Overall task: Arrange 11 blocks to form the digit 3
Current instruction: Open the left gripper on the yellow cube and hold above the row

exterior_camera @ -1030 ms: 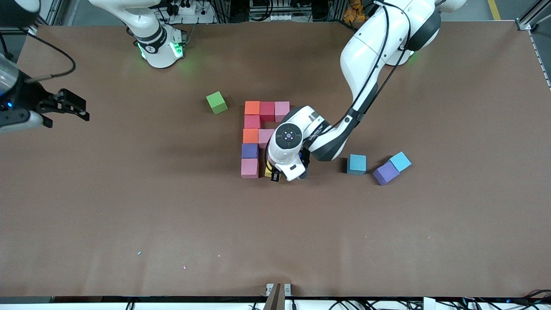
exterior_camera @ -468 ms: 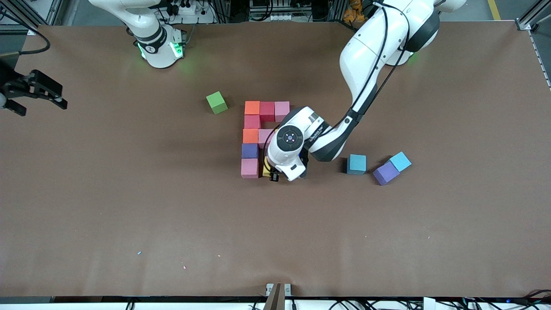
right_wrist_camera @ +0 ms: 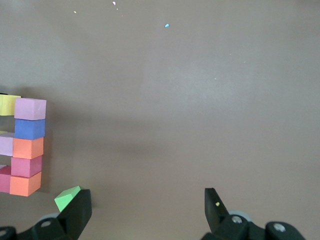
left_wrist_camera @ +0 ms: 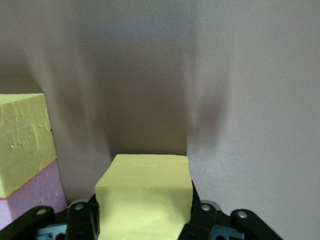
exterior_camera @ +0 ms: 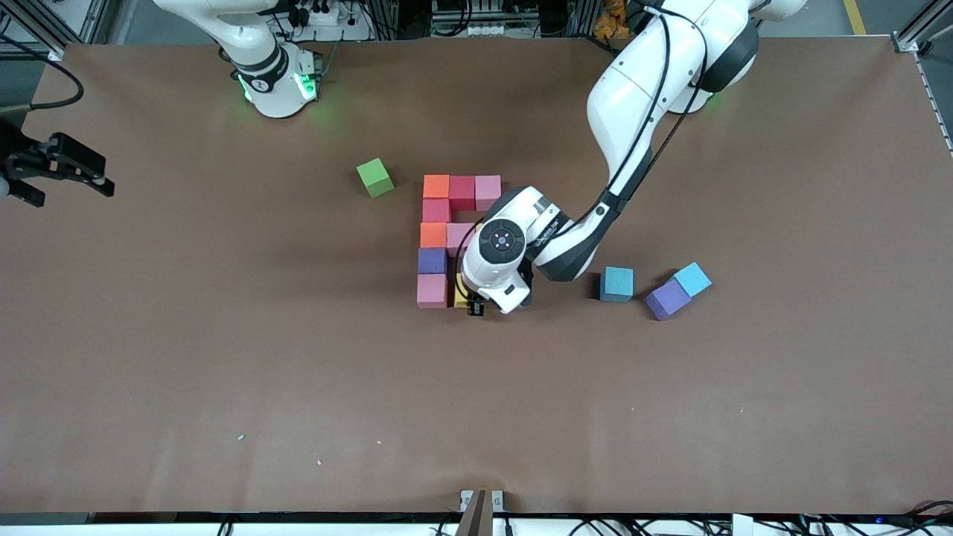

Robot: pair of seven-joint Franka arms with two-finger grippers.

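My left gripper (exterior_camera: 480, 301) is shut on a yellow block (left_wrist_camera: 145, 195), low over the table beside the figure's nearest row. A second yellow block (exterior_camera: 461, 291) sits there against a pink block (exterior_camera: 432, 290); both show in the left wrist view, the yellow (left_wrist_camera: 22, 140) and the pink (left_wrist_camera: 30, 197). The figure runs up through purple (exterior_camera: 432, 260), orange (exterior_camera: 432, 235), crimson (exterior_camera: 436, 211), orange (exterior_camera: 436, 186), crimson (exterior_camera: 461, 192) and pink (exterior_camera: 488, 190), with a pink block (exterior_camera: 456, 237) in the middle. My right gripper (exterior_camera: 97, 175) is open and empty over the right arm's end of the table.
A cyan block (exterior_camera: 617, 284), a purple block (exterior_camera: 667, 299) and another cyan block (exterior_camera: 692, 278) lie loose toward the left arm's end. A green cube (exterior_camera: 374, 177) sits beside the figure's farthest row and also shows in the right wrist view (right_wrist_camera: 66, 197).
My right gripper has pulled away toward the table's end and a little farther from the front camera. My left gripper with the yellow block has stayed almost in place.
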